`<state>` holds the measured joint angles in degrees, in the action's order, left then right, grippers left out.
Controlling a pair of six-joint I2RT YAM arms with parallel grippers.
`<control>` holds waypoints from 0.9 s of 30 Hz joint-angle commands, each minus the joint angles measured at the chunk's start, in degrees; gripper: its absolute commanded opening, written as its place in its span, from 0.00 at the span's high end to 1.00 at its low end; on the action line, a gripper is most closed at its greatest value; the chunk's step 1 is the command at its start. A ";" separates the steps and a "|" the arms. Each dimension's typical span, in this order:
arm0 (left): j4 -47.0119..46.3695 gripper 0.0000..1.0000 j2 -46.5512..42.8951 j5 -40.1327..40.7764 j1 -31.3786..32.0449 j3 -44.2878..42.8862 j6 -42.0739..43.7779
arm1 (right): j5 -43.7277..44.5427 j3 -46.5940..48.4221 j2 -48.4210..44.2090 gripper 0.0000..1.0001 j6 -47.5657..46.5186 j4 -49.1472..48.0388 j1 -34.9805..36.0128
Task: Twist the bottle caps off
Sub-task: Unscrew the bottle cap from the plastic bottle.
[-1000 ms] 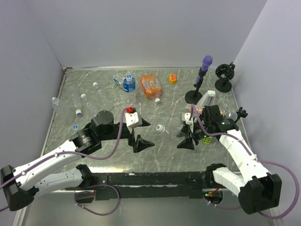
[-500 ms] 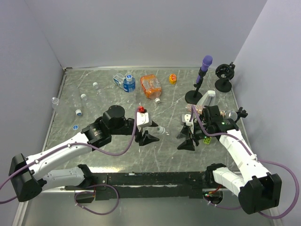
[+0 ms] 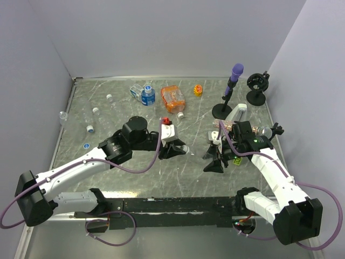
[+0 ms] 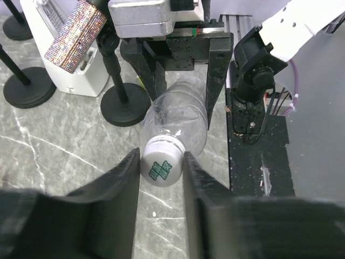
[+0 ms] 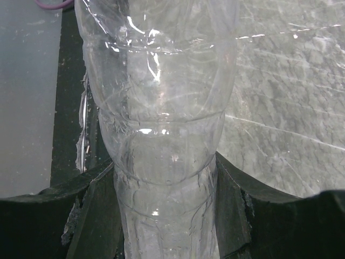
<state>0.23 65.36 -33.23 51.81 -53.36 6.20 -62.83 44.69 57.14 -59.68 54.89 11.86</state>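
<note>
**Cap and pincers: positions**

Item: white cap with a green mark on its face, screwed on a clear bottle.

Location: over the middle of the desk, somewhat toward the near edge. The bottle is tilted with its cap end pointing up and left. It is held up off the desk.

Your left pincer: narrowed to the cap's width, with one finger against each side of the cap.

Your right pincer: clamped across the bottle's body, back from the cap, with fingers pressing both flanks.
</note>
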 commanded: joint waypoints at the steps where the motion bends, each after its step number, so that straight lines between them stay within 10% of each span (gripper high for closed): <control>1: -0.85 0.76 0.64 -2.36 -0.05 -3.24 -0.74 | -2.74 1.98 -0.19 0.87 -1.67 0.04 0.36; 5: -0.41 0.99 0.47 -1.49 -0.05 -3.15 -3.20 | -2.39 1.98 -0.28 0.87 -1.40 -0.14 0.45; 21: 6.53 0.99 2.66 4.92 0.13 -4.20 -58.28 | -2.04 1.72 -0.72 0.87 -0.52 -1.19 0.45; 27: 19.53 0.99 4.42 14.59 2.41 -11.58 -64.90 | -1.77 1.72 -0.98 0.87 -0.44 -1.19 0.62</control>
<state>11.81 68.62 -22.28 51.42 -58.92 -46.52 -61.32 44.73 57.14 -58.39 57.91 12.01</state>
